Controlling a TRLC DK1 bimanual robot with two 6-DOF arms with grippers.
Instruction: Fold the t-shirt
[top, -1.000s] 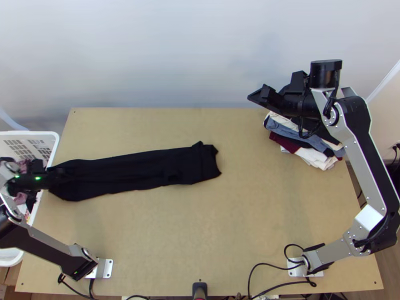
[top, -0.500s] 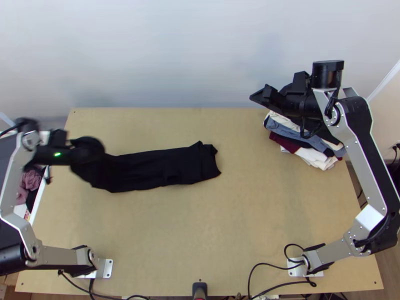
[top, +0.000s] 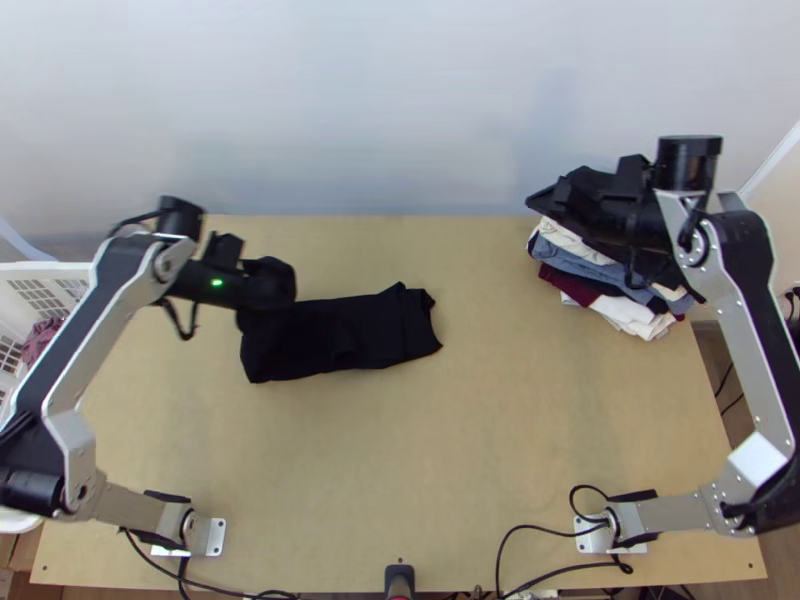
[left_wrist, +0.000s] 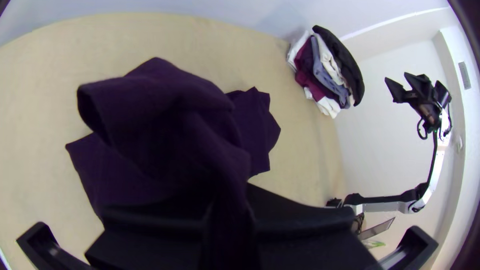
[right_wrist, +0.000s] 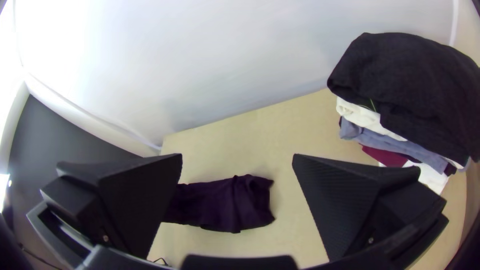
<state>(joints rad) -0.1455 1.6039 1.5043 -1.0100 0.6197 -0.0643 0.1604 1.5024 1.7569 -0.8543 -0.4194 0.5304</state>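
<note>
We see the left gripper (top: 268, 284) clamped on the raised end of the black t-shirt (top: 375, 330), its remainder flat on the table (top: 450, 480), well left of the clothes pile (top: 602, 287), our right gripper (top: 535, 202) by that pile, jaws wide apart, holding nothing.

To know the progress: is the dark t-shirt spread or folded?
Partly folded: the t-shirt curls over itself, one end raised in the left gripper.
</note>
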